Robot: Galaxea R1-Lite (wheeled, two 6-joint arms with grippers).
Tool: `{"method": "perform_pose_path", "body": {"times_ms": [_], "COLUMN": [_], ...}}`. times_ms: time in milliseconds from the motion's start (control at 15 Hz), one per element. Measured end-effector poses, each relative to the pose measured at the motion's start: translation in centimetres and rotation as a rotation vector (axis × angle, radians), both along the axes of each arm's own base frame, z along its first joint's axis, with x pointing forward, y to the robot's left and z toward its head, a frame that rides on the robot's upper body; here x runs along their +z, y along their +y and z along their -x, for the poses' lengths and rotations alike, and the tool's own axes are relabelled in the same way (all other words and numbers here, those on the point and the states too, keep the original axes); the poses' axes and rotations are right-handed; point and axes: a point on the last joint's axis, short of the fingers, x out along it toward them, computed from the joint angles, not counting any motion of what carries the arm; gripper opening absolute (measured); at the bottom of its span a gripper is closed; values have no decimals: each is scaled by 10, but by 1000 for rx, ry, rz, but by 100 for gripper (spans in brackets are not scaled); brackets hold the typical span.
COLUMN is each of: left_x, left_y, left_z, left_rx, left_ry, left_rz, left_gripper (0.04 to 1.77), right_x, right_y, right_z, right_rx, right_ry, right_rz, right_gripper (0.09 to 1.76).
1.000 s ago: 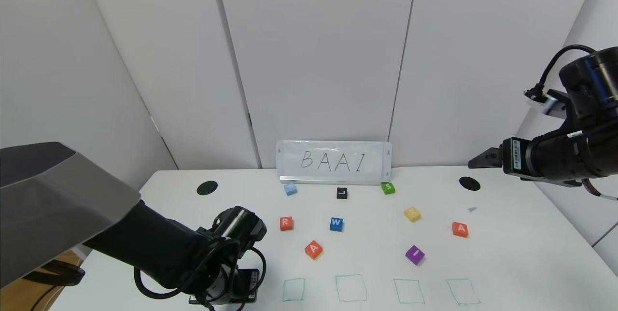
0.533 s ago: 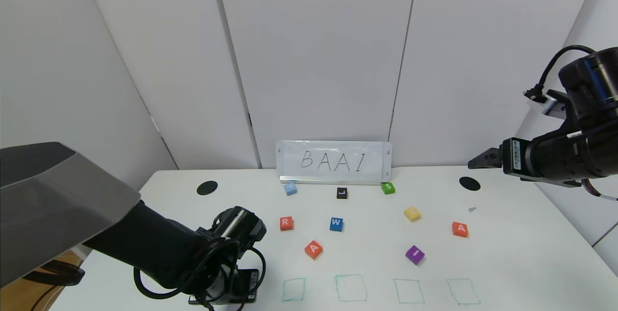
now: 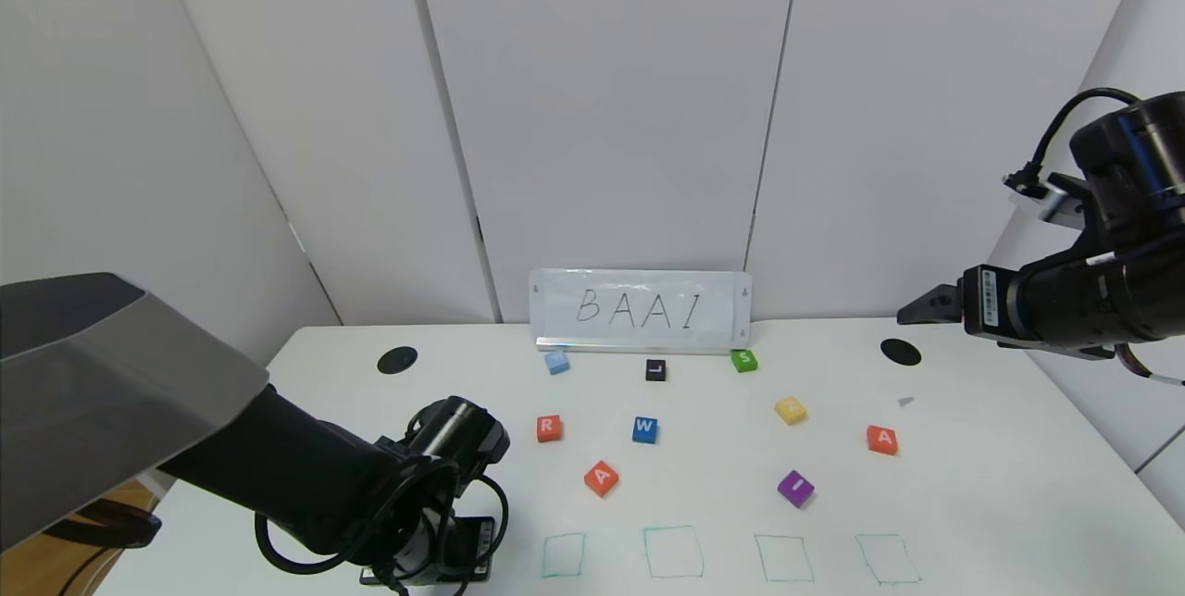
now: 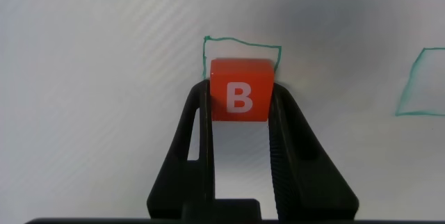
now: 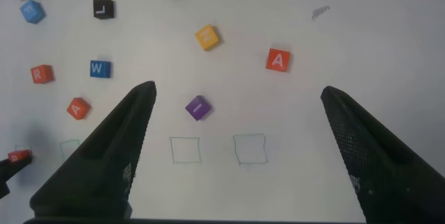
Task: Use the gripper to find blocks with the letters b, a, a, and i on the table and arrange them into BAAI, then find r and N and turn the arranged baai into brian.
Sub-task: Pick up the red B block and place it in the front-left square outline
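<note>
My left gripper (image 4: 240, 93) is shut on the orange-red B block (image 4: 240, 90), at the near edge of the leftmost green square (image 4: 243, 41). In the head view the left wrist (image 3: 435, 522) hides that block. My right gripper (image 3: 926, 304) is open and empty, high over the table's (image 3: 972, 503) far right. On the table lie two orange-red A blocks (image 3: 602, 478) (image 3: 882, 440), the purple I block (image 3: 795, 488) and the orange-red R block (image 3: 549, 428). The right wrist view shows the A blocks (image 5: 78, 108) (image 5: 277, 60), I (image 5: 197, 107) and R (image 5: 42, 74).
Several green squares (image 3: 673, 551) run along the front edge. Light blue (image 3: 556, 361), black L (image 3: 655, 370), green S (image 3: 744, 360), yellow (image 3: 790, 409) and blue W (image 3: 645, 429) blocks lie farther back. A BAAI sign (image 3: 641, 309) stands at the wall, between two black holes (image 3: 397, 359) (image 3: 900, 352).
</note>
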Motion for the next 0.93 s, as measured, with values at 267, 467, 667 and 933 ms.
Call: {"method": "perform_pose_path", "body": {"times_ms": [267, 467, 667, 933], "left_x": [0, 0, 0, 0], "left_y": [0, 0, 0, 0], "left_z": [-1, -1, 0, -1], "left_rx": [0, 0, 0, 0], "left_ry": [-2, -2, 0, 0], "left_rz": [1, 1, 0, 0], "left_gripper": [51, 51, 84, 119], "right_x": [0, 0, -1, -1], "right_y": [0, 0, 0, 0], "right_z": [0, 0, 0, 0], "right_rx": [0, 0, -1, 0], "right_ry": [1, 1, 2, 3], "right_rz": [0, 1, 2, 2], "right_gripper": [171, 171, 171, 171]}}
